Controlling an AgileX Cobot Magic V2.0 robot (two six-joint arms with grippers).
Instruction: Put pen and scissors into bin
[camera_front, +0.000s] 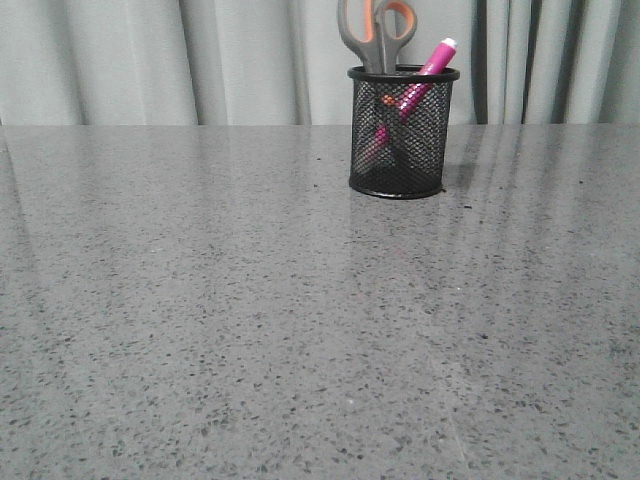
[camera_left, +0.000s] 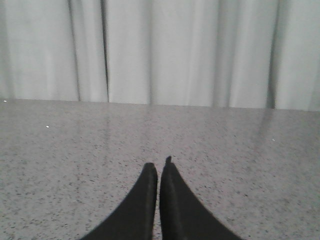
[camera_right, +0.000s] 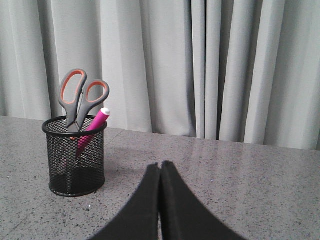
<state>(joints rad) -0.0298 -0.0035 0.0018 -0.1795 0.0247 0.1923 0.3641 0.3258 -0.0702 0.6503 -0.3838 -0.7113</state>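
Note:
The black wire-mesh bin (camera_front: 402, 132) stands upright at the far middle-right of the table. The scissors (camera_front: 376, 32) stand inside it, blades down, grey and orange handles sticking out of the top. The magenta pen (camera_front: 425, 72) leans inside it, white end up over the rim. In the right wrist view the bin (camera_right: 75, 156), scissors (camera_right: 80, 97) and pen (camera_right: 95, 126) show the same way. My right gripper (camera_right: 160, 164) is shut and empty, apart from the bin. My left gripper (camera_left: 158, 165) is shut and empty over bare table. Neither gripper shows in the front view.
The grey speckled table (camera_front: 250, 320) stretches from the front edge to a pale grey curtain (camera_front: 150, 60) hanging right behind the far edge, close behind the bin.

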